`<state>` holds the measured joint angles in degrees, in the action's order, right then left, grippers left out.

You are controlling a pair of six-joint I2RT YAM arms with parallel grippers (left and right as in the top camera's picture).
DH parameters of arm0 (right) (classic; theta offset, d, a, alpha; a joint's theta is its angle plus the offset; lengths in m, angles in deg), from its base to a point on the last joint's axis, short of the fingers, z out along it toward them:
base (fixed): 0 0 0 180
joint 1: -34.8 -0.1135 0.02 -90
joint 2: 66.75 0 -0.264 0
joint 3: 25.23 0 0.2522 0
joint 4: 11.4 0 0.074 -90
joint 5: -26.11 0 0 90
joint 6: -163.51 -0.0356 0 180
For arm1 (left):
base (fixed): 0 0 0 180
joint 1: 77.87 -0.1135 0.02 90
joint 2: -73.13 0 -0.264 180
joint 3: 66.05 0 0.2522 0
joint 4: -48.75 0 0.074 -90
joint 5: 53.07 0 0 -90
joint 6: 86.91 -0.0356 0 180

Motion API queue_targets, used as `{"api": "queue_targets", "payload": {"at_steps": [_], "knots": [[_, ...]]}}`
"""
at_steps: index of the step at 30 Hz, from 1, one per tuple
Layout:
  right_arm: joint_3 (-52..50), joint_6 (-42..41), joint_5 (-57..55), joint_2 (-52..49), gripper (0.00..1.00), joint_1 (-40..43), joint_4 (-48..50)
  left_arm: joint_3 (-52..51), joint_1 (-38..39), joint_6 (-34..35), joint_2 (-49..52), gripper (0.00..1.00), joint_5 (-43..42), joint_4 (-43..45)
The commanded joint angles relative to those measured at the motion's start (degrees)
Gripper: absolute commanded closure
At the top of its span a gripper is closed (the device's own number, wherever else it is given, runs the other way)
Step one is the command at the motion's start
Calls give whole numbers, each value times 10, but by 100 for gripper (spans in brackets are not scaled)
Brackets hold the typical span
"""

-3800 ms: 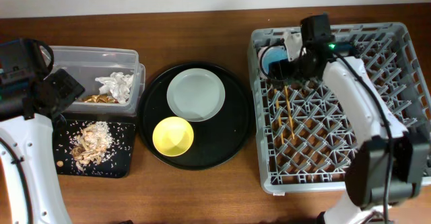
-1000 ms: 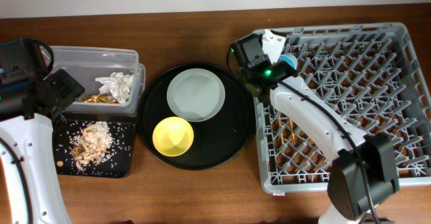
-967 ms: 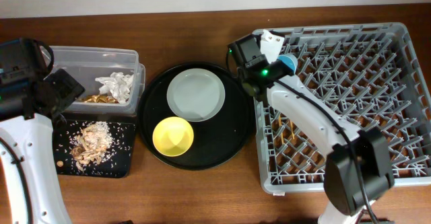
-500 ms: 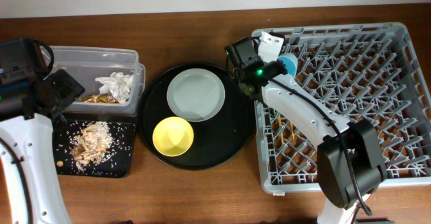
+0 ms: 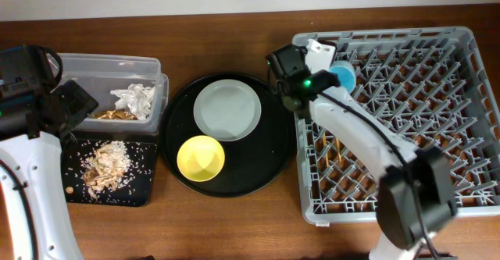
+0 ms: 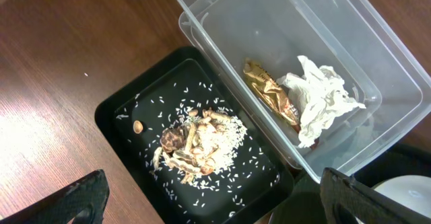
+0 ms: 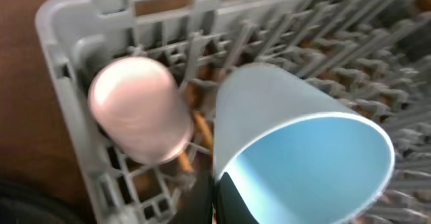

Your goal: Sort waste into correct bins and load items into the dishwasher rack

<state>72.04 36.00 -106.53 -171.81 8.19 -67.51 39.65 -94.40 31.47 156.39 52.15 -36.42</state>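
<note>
Plainly the right gripper (image 7: 215,200) grasps the light-blue cup (image 7: 296,136) by its wall, tilted over the corner of the dishwasher rack (image 7: 60,29). The pink cup (image 7: 138,109) stands just left of the fingers. The left gripper (image 6: 222,198) hangs spread wide, with food scraps (image 6: 195,143) in the black tray (image 6: 114,126) below it.

Crowded rack (image 7: 64,42) corner — pink cup (image 7: 138,109), blue cup (image 7: 303,150).

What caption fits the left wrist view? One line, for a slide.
Waste sorted: tissue and foil wrapper in the clear tub, food scraps in the black tray beside it.
</note>
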Motion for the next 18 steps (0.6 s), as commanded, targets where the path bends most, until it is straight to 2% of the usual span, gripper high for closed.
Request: {"api": "queue_targets", "payload": {"at_steps": [1, 4, 5, 8, 9, 14, 16, 18], "knots": [[0, 7, -17, 114, 96, -4, -42, 3, -4, 7, -1, 1, 0, -1], [0, 96, 119, 209, 96, -7, -84, 3, -4, 7, -1, 1, 0, -2], [0, 154, 201, 240, 96, -6, -88, 3, -4, 7, -1, 1, 0, -2], [0, 259, 422, 288, 96, 2, -93, 3, -4, 7, -1, 1, 0, -2], [0, 308, 550, 292, 96, 25, -102, 2, -4, 7, -1, 1, 0, -2], [0, 421, 812, 231, 96, 147, -117, 3, -4, 7, -1, 1, 0, -2], [0, 484, 950, 182, 96, 197, -119, 3, -4, 7, -1, 1, 0, -2], [0, 536, 1078, 90, 96, 249, -119, 3, -4, 7, -1, 1, 0, -2]]}}
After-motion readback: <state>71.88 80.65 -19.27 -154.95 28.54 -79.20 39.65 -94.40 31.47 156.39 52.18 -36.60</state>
